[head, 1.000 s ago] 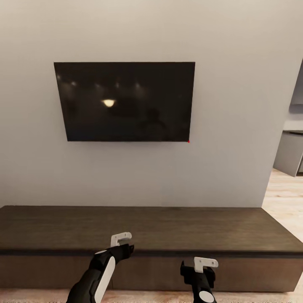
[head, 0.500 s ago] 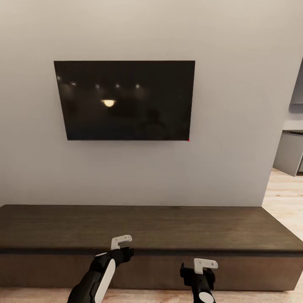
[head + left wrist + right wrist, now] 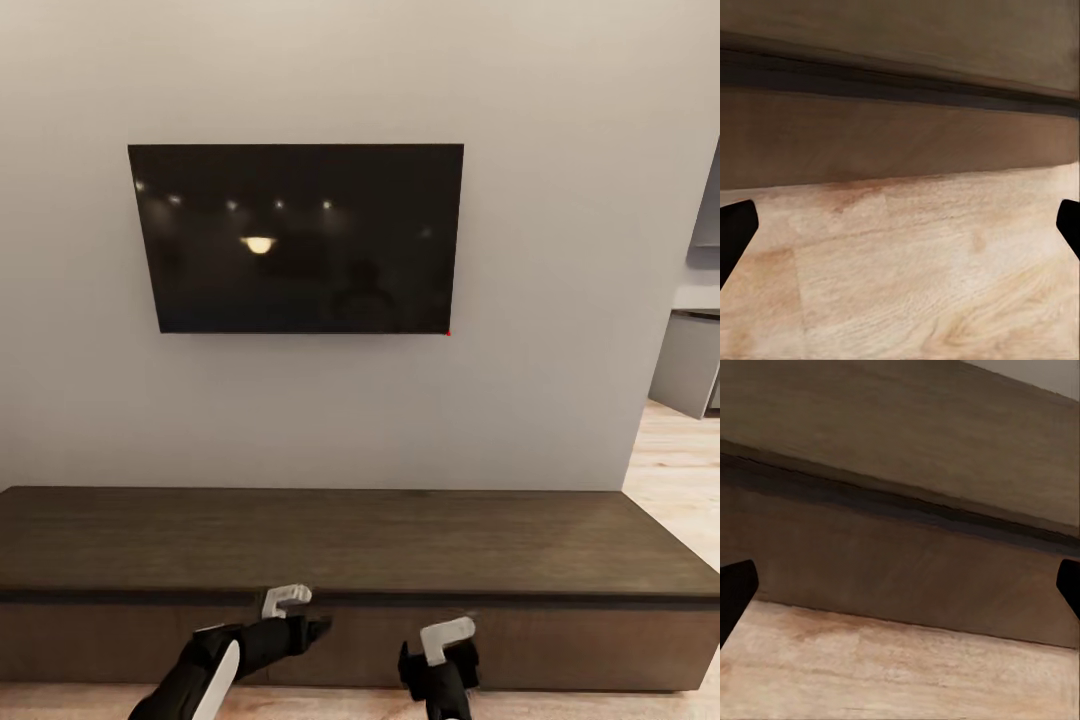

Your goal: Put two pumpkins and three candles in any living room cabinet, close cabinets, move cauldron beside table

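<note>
The long, low dark-brown wooden cabinet (image 3: 350, 560) runs across the scene from the left edge almost to the right edge, set against the pale grey wall (image 3: 560, 200). Its flat top is bare, and a dark groove runs along the front just under that top. The drawer fronts below the groove sit flush, so the cabinet is closed.

On the wall above the cabinet hangs a flat black rectangular television (image 3: 298, 238), whose screen reflects a row of small lights and one brighter lamp.

The left gripper (image 3: 292, 612) is low in the head view, just in front of the cabinet's front face, left of centre. In the left wrist view its two black fingertips (image 3: 735, 229) stand far apart at the edges, so its jaws are open and hold nothing; between them lie the cabinet's front (image 3: 900, 135) and the light wood-plank floor (image 3: 915, 270).

The right gripper (image 3: 443, 648) is to the right of the left one and slightly nearer, also just before the cabinet's front. Its black fingertips (image 3: 735, 589) likewise stand wide apart, open and empty, with the cabinet's front (image 3: 900, 555) and a strip of floor (image 3: 885, 667) between them.

At the far right, the plank floor (image 3: 680, 470) leads past the wall's end towards grey furniture (image 3: 690, 365).
</note>
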Tool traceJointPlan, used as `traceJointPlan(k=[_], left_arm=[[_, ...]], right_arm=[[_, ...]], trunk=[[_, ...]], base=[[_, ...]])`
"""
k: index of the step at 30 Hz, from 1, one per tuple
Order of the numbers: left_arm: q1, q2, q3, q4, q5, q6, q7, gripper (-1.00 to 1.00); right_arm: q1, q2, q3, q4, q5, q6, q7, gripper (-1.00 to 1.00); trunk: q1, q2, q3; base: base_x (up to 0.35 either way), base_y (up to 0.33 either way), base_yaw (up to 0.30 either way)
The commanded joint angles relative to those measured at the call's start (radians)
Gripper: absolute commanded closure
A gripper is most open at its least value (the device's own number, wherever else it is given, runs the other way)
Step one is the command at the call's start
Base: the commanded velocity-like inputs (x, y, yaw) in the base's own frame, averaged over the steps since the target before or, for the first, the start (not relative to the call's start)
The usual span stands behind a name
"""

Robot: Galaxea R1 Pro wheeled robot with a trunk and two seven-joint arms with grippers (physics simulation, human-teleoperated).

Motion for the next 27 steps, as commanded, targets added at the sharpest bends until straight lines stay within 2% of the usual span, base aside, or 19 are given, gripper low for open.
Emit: traceJointPlan(k=[1,2,3,6,7,9,10,11,13,14,18,21,27], left_arm=[[0.000,0.002,0.000,0.008,0.008,0.008,-0.008,-1.00],[0.000,0.004,0.000,0.016,0.008,0.007,-0.014,-1.00],[0.000,0.007,0.000,0.029,0.007,0.007,-0.024,-1.00],[0.000,0.011,0.000,0.040,0.007,0.007,-0.033,-1.00],[-0.001,0.014,0.000,0.045,0.007,0.007,-0.037,-1.00],[-0.001,0.018,0.000,0.048,0.007,0.007,-0.040,-1.00],[0.000,0.023,0.000,0.051,0.007,0.007,-0.041,-1.00],[0.000,0.025,0.000,0.052,0.007,0.007,-0.042,-1.00],[0.000,0.029,0.000,0.053,0.007,0.007,-0.043,-1.00],[0.000,0.032,0.000,0.057,0.007,0.007,-0.043,-1.00],[0.000,0.037,0.000,0.065,0.007,0.007,-0.044,-1.00],[0.000,0.039,0.000,0.067,0.007,0.007,-0.044,-1.00],[0.000,0.039,0.000,0.070,0.007,0.008,-0.044,-1.00]], right_arm=[[-0.001,0.002,0.015,0.024,0.033,0.007,-0.004,-1.00],[-0.002,0.004,0.025,0.047,0.054,0.005,-0.005,-1.00],[-0.008,0.012,0.040,0.084,0.101,0.004,-0.007,-1.00],[-0.037,0.018,0.052,0.137,0.179,0.004,-0.010,-1.00],[-0.067,0.018,0.057,0.179,0.231,0.005,-0.013,-1.00],[-0.101,0.018,0.060,0.226,0.278,0.008,-0.023,-1.00],[-0.135,0.018,0.062,0.281,0.319,0.013,-0.039,-1.00],[-0.153,0.018,0.063,0.312,0.336,0.016,-0.049,-1.00],[-0.186,0.018,0.064,0.377,0.361,0.022,-0.070,-1.00],[-0.217,0.018,0.064,0.442,0.377,0.025,-0.090,-1.00],[-0.270,0.018,0.066,0.548,0.398,0.032,-0.127,-1.00],[-0.284,0.018,0.067,0.575,0.405,0.047,-0.138,-1.00],[-0.306,0.018,0.068,0.597,0.461,0.100,-0.150,-1.00]], trunk=[[0.000,-0.001,-0.001],[0.000,-0.001,-0.001],[0.000,-0.001,-0.001],[0.000,-0.001,-0.001],[0.000,-0.001,-0.001],[0.000,-0.001,-0.001],[0.000,-0.001,-0.001],[0.000,-0.001,-0.001],[0.000,-0.001,-0.001],[0.000,-0.001,-0.001],[0.000,-0.001,-0.001],[0.000,-0.001,-0.001],[0.000,-0.001,-0.001]], base=[[0.000,0.000,0.000],[0.000,0.000,0.000],[0.000,0.000,0.000],[0.000,0.000,0.000],[0.000,0.000,0.000],[0.000,0.000,0.000],[0.000,0.000,0.000],[0.000,0.000,0.000],[0.000,0.000,0.000],[0.000,0.000,0.000],[0.000,0.000,0.000],[0.000,0.000,0.000],[0.000,0.000,0.000]])
